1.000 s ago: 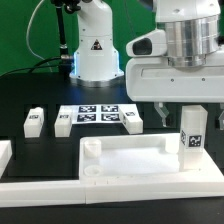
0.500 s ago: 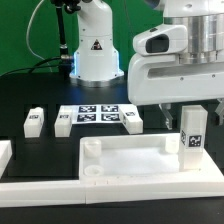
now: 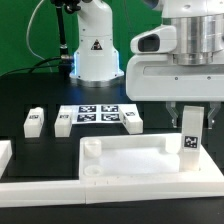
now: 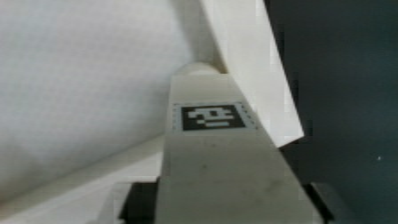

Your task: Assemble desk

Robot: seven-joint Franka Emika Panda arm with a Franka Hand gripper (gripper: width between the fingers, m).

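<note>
The white tray-like tabletop (image 3: 125,160) lies at the front of the black table, sockets up. A white square leg (image 3: 191,138) with a tag stands upright in its near corner at the exterior view's right. My gripper (image 3: 190,118) is shut on the top of this leg. In the wrist view the leg (image 4: 214,150) runs down between my fingers (image 4: 135,202) to the tabletop's rim (image 4: 240,50). Three more tagged legs (image 3: 33,121), (image 3: 63,124), (image 3: 131,121) lie loose behind the tabletop.
The marker board (image 3: 97,114) lies behind the tabletop among the loose legs. The robot's white base (image 3: 97,50) stands at the back. A white rail (image 3: 60,188) runs along the front edge, and another white piece (image 3: 4,152) sits at the exterior view's left.
My wrist has turned about its vertical axis and my gripper has closed on the leg. The tabletop and loose legs have not moved.
</note>
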